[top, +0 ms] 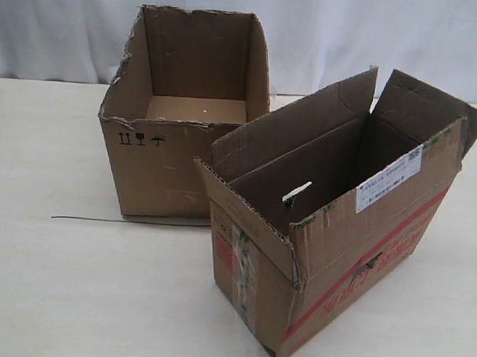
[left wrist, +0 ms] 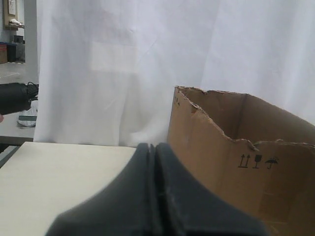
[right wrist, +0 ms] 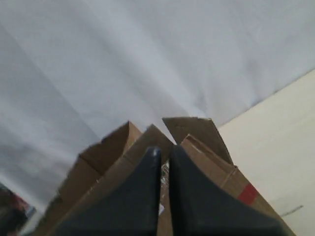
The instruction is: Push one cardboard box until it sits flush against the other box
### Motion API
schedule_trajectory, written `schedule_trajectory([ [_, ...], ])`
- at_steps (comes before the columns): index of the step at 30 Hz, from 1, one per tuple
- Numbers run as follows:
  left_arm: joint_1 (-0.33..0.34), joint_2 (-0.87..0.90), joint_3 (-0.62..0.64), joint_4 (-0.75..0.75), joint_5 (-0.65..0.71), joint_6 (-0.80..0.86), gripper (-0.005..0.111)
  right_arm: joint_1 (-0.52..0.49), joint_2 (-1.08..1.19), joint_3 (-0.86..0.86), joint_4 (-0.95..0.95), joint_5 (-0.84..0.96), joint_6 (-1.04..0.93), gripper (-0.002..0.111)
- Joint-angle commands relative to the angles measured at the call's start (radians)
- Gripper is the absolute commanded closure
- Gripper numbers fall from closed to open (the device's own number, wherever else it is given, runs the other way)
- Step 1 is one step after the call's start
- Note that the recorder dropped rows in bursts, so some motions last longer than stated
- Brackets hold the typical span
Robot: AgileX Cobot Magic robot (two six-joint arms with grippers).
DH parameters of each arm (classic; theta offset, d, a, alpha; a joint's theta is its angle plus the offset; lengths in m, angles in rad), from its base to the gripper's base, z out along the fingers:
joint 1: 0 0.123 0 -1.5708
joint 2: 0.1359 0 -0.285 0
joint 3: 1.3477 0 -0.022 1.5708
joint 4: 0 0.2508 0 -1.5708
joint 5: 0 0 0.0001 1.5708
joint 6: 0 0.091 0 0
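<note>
White curtain (top: 345,33) behind desk (top: 54,297). Toward the front edge, cardboard box (top: 353,253) is set askew, not flush with other box (top: 164,168). Left gripper (left wrist: 152,147), right gripper (right wrist: 165,150): fingers clenched, empty.

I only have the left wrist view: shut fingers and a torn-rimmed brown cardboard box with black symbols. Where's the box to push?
Observer: The narrower brown cardboard box with top flaps and a red stripe stands right of the torn-rimmed box, nearer the exterior camera.
Operator: Flush already?
Observer: No, it sits angled to it; whether they touch is hidden.
Operator: And the right fingers?
Observer: They point toward the flapped box.
</note>
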Motion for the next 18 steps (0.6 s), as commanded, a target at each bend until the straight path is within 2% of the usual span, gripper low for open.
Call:
schedule_trajectory([
  [1, -0.009, -0.003, 0.004, 0.005, -0.008, -0.005, 0.107, 0.002, 0.172, -0.222, -0.143, 0.333, -0.068, 0.103],
  [6, -0.009, -0.003, 0.004, 0.005, -0.008, -0.005, 0.107, 0.002, 0.308, -0.39, 0.067, 0.612, -0.337, 0.103],
  [9, -0.009, -0.003, 0.004, 0.005, -0.008, -0.005, 0.107, 0.002, 0.344, -0.418, 0.166, 0.671, -0.379, 0.103],
  [14, -0.009, -0.003, 0.004, 0.005, -0.008, -0.005, 0.107, 0.004, 0.374, -0.418, 0.201, 0.73, -0.419, 0.103],
  [18, -0.009, -0.003, 0.004, 0.005, -0.008, -0.005, 0.107, 0.064, 0.389, -0.418, 0.205, 0.72, -0.426, 0.103],
])
